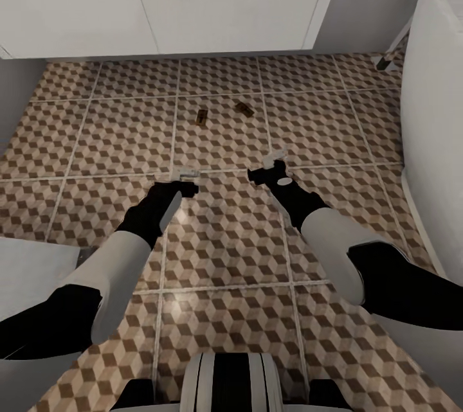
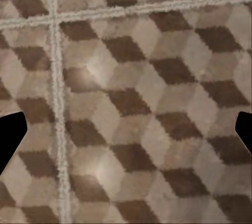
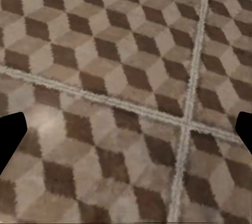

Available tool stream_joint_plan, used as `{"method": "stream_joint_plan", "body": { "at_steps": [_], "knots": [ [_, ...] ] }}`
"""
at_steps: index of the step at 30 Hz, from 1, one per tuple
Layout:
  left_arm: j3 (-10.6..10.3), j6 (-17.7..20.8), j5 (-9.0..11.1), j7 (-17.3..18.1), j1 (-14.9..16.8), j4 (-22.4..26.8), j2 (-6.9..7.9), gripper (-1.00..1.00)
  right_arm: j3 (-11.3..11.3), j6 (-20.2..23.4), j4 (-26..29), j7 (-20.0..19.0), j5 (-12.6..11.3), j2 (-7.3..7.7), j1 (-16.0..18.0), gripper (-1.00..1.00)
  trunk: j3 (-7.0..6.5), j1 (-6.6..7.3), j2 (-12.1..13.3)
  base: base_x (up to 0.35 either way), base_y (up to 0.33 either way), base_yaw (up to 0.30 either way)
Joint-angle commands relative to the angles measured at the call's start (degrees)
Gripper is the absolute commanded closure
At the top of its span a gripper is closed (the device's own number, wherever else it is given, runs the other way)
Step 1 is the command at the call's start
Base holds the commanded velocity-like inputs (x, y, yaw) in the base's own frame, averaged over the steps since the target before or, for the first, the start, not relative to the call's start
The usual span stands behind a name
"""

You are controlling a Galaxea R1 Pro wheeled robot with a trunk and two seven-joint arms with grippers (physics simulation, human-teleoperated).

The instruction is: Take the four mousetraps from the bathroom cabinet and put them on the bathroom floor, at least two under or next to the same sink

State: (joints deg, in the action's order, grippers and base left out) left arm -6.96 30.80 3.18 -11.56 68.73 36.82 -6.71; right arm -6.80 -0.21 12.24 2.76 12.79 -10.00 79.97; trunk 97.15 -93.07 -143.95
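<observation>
Two mousetraps lie apart on the cube-patterned bathroom floor [image 1: 116, 135]: one small tan board [image 1: 201, 117] and a second one [image 1: 244, 109] just to its right. Both rest a short way in front of a white boxy body [image 1: 193, 0] at the far edge; I cannot tell whether it is the sink. My left gripper [image 1: 186, 174] and right gripper [image 1: 273, 161] hover over the tiles nearer to me than the traps. Each stands open with nothing between its fingers; the wrist views show bare tiles [image 2: 126, 98] [image 3: 126, 98] under them. The cabinet is out of view.
A tall white curved bathtub wall [image 1: 437, 110] bounds the floor on the right. A grey wall [image 1: 16, 90] stands at the far left, and a white surface [image 1: 32, 270] sits at my near left. Open tiles stretch between the arms.
</observation>
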Motion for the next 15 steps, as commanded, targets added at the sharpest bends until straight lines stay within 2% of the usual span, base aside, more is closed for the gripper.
{"method": "stream_joint_plan", "body": {
  "at_steps": [1, 4, 8, 15],
  "knots": [
    [-0.2, 0.3, 0.3, -0.4, -0.3, 0.1, 0.03, -1.0, -0.3, -0.6, -0.7, 0.3, 0.3, 0.0, 0.0, -1.0, -0.2, 0.03, 0.0, 0.0, 0.0, 0.0],
    [-0.2, -1.4, 0.3, -0.4, -2.4, 0.0, 0.07, -1.0, -0.3, -3.6, -4.1, 0.3, 0.2, 0.0, 0.0, -1.0, -0.87, 0.11, 0.0, 0.0, 0.0, 0.0],
    [-0.2, -4.6, 0.3, -0.4, -3.5, -0.7, 0.11, -1.0, -0.3, -5.5, -5.9, 0.3, 0.2, 0.0, 0.0, -1.0, -1.75, 0.21, 0.1, 0.0, 0.0, 0.0],
    [-0.3, -5.5, 0.3, -0.5, -4.7, -1.6, 0.12, -1.0, -0.3, -6.3, -6.4, 0.2, 0.1, 0.0, -0.3, -1.0, -3.3, 0.39, 0.2, 0.0, 0.0, 0.0]
  ]
}}
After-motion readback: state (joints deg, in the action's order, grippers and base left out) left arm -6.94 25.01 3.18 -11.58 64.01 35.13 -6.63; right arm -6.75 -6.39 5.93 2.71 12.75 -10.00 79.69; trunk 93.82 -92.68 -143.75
